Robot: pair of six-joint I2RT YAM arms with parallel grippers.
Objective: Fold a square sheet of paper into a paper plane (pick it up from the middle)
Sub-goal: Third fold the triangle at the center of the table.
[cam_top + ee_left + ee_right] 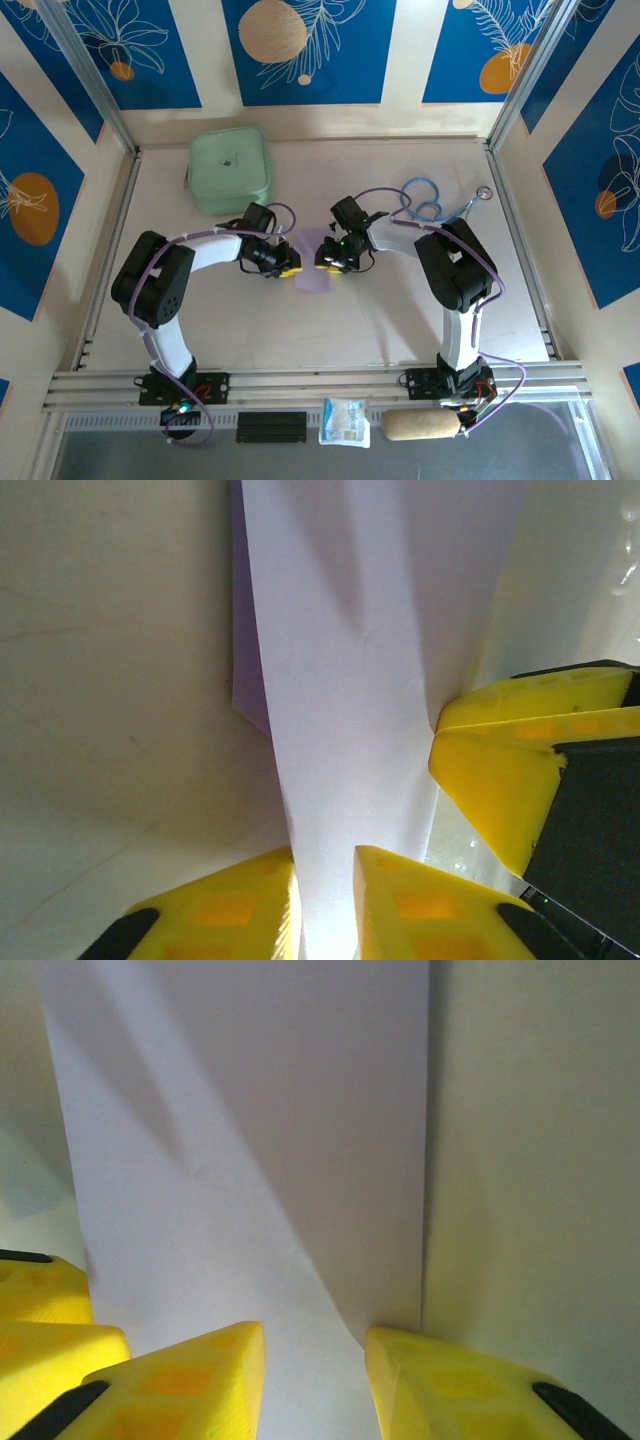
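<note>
The square sheet of paper (312,281) lies at the middle of the desk (400,320), between the two claws. From above it shows as a narrow, pale lilac strip rather than a full square. In the left wrist view a darker lilac layer peeks out from under the pale top layer along the left edge, so the sheet is doubled over there. A soft shadow also runs down the top layer.

The left claw (289,266) reaches in from the strip's left side. In its own wrist view its yellow fingers (235,910) stand narrow, one on each side of the paper. The paper fills the gap between them, and this claw is still closing on the sheet.

The right claw (323,262) reaches in from the strip's right side, facing the left claw, and the two are close together over the paper. In the right wrist view its fingers (190,1375) stand partway apart with the paper running between them. A slanting shadow edge ends at the tip of the right-hand finger. Whether these fingers press on the paper I cannot tell. In the left wrist view their yellow tips meet the paper's right edge.

A mint-green pouch (230,172) lies near the far left corner of the desk, well apart from the paper.
</note>
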